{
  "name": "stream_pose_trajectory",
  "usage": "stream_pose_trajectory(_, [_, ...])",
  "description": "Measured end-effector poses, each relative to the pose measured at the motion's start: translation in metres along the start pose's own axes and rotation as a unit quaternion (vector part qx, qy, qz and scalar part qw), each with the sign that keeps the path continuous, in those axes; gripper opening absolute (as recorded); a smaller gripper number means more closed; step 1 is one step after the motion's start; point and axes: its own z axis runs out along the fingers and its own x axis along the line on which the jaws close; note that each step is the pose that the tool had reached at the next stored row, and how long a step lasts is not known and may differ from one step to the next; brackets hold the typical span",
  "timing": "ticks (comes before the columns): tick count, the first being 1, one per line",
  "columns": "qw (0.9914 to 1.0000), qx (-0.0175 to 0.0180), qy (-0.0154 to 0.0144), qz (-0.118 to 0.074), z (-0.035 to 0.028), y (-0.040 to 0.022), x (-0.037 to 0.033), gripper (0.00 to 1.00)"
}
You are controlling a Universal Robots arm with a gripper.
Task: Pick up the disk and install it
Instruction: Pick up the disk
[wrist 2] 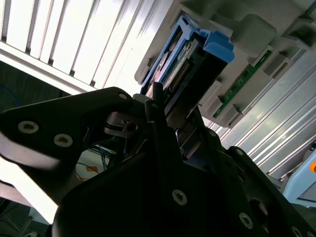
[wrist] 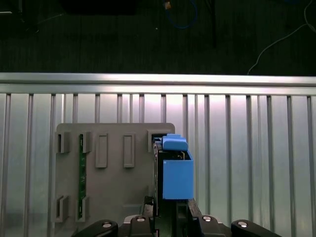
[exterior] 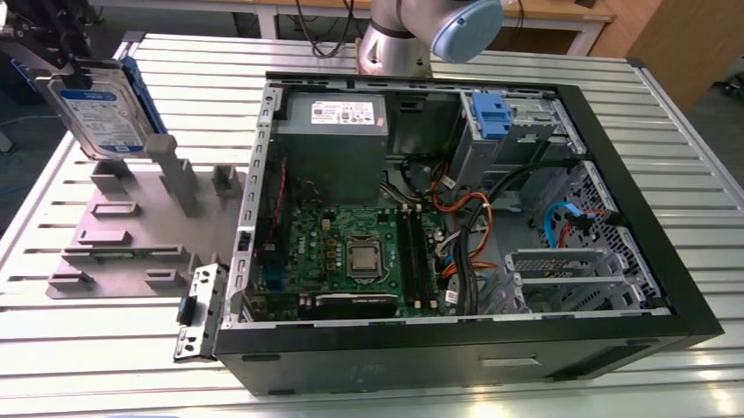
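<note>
The disk [exterior: 103,115], a silver drive with a blue-and-white label in a blue carrier, stands tilted on edge at the exterior view's upper left. Its lower end sits at the rear slot of the grey holder rack [exterior: 128,235]; I cannot tell whether it still touches. My black gripper [exterior: 72,70] is shut on the disk's upper end. In the first wrist view the disk [wrist: 175,173] appears edge-on, running away from the gripper [wrist: 168,217]. In the second wrist view the fingers [wrist 2: 154,106] clamp the disk [wrist 2: 182,57] from both sides.
An open computer case [exterior: 686,287] lies at centre and right, holding a motherboard [exterior: 348,252], a grey power-supply box [exterior: 331,139] and a drive bay with a blue tab [exterior: 489,113]. A green memory stick [wrist: 81,163] stands in the rack. The arm's base [exterior: 402,39] is behind the case.
</note>
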Motion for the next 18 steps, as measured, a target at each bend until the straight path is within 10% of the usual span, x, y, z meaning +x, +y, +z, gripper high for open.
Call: stream_pose_trajectory(18, [1.0,0.0,0.0,0.0,-0.0054,0.0002,-0.0003,0.35])
